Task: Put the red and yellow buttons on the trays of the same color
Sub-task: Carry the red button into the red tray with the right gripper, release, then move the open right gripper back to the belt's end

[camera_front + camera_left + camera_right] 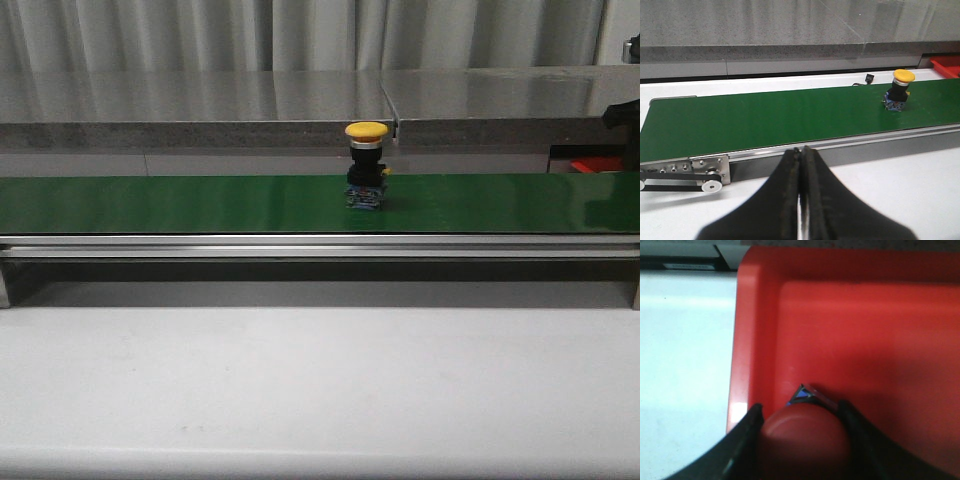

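Here, going left to right: your left gripper (801, 165) is pressed together, holding nothing, high over the white surface (320, 390). The yellow button (900, 89) stands upright on the green conveyor belt (765, 117), at about two o'clock from that gripper and well apart. Your right gripper (802, 440) pinches the red button (805, 442) over the red tray (865, 340), near its corner. No yellow tray shows. No writing is readable.
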`<state>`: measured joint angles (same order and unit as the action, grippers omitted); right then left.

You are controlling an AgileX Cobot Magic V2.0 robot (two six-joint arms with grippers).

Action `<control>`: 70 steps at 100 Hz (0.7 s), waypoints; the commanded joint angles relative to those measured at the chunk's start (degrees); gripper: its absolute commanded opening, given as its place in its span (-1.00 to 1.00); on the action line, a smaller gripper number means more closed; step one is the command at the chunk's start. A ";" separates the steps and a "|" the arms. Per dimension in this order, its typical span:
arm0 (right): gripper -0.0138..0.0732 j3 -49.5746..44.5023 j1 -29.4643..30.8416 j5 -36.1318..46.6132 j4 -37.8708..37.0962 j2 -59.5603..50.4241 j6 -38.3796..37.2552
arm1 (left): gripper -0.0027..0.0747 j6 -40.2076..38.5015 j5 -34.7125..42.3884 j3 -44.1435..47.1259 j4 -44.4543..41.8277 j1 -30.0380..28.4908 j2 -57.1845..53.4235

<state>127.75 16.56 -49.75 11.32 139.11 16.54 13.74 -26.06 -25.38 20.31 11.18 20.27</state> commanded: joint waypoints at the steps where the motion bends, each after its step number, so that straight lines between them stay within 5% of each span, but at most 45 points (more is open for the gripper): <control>1: 0.04 2.04 0.22 2.92 0.45 -4.18 0.06 | -0.98 -0.12 4.05 -1.56 1.23 0.47 0.48; 17: 0.75 2.10 0.22 3.48 0.49 -4.39 0.06 | -0.98 -0.12 4.05 -1.56 1.23 0.47 0.48; 70: 0.68 2.27 -0.01 -0.65 0.44 -12.15 0.06 | -0.98 -0.12 4.05 -1.56 1.23 0.47 0.48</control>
<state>127.97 16.56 -50.33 11.32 133.30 16.54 13.74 -26.06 -25.38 20.31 11.18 20.27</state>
